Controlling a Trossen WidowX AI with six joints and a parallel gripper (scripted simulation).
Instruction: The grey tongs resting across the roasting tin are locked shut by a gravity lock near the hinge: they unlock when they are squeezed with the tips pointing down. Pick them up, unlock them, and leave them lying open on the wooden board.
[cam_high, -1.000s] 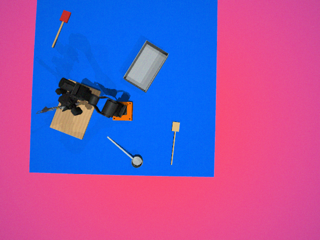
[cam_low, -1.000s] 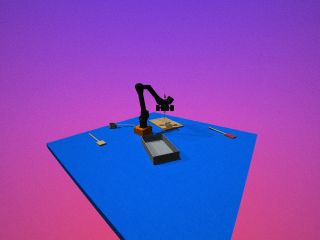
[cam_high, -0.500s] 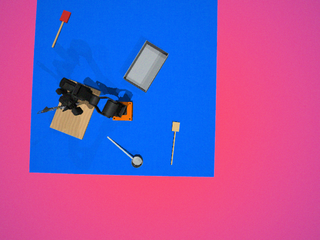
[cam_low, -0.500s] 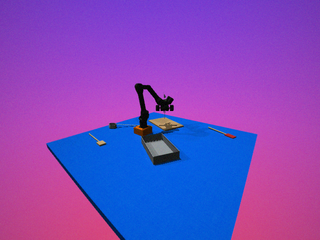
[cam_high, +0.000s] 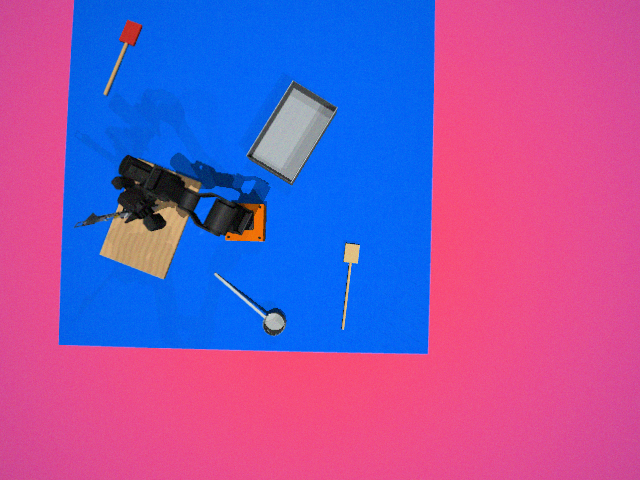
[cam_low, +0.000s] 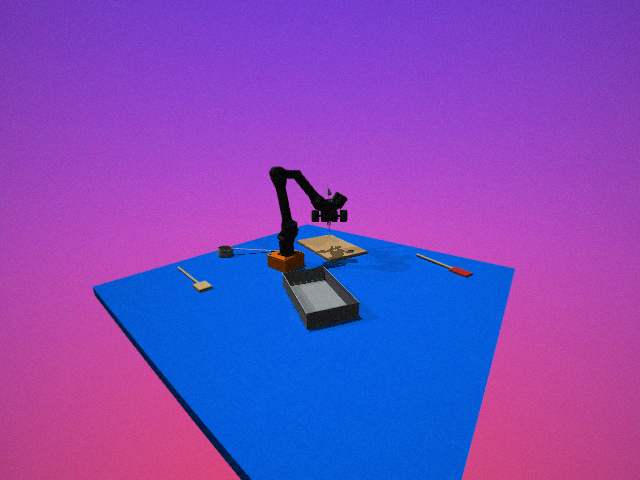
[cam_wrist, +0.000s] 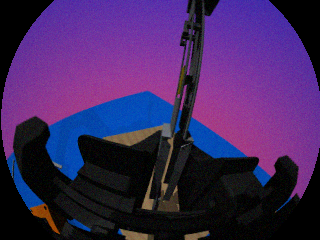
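My gripper (cam_high: 123, 213) (cam_wrist: 167, 135) is shut on the grey tongs (cam_high: 95, 220) (cam_low: 329, 191) (cam_wrist: 199, 50) and holds them in the air. In the top view the tongs stick out to the left of the gripper, past the edge of the wooden board (cam_high: 136, 248) (cam_low: 313, 243) (cam_wrist: 127, 137). In the exterior view a dark end shows above the gripper body and a thin part below it. In the wrist view the two arms run upward close together, with a small gap. Whether the lock is engaged cannot be told. The roasting tin (cam_high: 289, 129) (cam_low: 333, 315) holds nothing.
A red-headed spatula (cam_high: 130, 33) (cam_low: 460, 271) lies beyond the board. A long-handled pan (cam_high: 273, 321) (cam_low: 225, 251) and a pale wooden spatula (cam_high: 351, 253) (cam_low: 202, 285) lie on the other side of the orange arm base (cam_high: 260, 222) (cam_low: 285, 261) (cam_wrist: 44, 215). The tin has raised walls.
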